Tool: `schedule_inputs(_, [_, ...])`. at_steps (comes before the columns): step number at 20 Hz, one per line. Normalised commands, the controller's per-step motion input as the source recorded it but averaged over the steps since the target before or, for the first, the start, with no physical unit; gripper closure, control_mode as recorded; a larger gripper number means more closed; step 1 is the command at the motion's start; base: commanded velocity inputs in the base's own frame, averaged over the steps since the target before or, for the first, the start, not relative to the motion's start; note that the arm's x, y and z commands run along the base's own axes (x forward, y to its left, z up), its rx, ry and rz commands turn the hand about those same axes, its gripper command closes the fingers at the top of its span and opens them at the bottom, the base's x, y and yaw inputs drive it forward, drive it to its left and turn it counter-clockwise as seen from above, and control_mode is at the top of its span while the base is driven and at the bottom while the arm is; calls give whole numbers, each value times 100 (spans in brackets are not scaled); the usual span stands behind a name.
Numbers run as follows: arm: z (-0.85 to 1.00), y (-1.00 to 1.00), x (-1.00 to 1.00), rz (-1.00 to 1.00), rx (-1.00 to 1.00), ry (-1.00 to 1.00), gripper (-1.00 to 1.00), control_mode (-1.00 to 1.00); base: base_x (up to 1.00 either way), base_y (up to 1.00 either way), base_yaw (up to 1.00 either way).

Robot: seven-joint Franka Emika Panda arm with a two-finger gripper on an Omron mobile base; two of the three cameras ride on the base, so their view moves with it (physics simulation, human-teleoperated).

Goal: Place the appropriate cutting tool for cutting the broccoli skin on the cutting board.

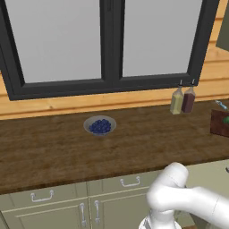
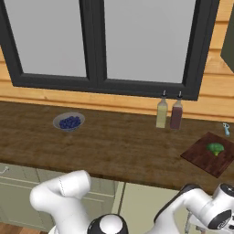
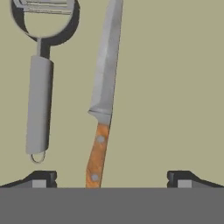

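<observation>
Wide open and holding nothing, the claw (image 3: 112, 177) hangs over a peeler (image 3: 39, 83) and a knife (image 3: 103, 98) lying side by side on a tan surface. Up on the counter (image 2: 105, 146), the broccoli (image 2: 215, 148) sits on the cutting board (image 2: 201, 157). I think the peeler is right for skin. The knife lies between the tips, so the claw could grab it by mistake.
</observation>
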Motion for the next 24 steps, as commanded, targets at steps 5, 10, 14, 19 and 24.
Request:
schedule_inputs(5, [-36, 5, 0, -2, -3, 0, -100, -100, 0, 0, 0])
schedule_inputs(10, [-28, 1, 0, 0, -1, 0, -100, -100, 0, 0, 0])
schedule_inputs(14, [-24, 0, 0, 0, 0, 0, -100, -100, 0, 0, 0])
schedule_inputs(19, [-10, 0, 20, 0, 0, 0, -100, -100, 0, 0, 0])
schedule_inputs(24, [-17, 0, 7, 0, 0, 0, -100, -100, 0, 0, 0])
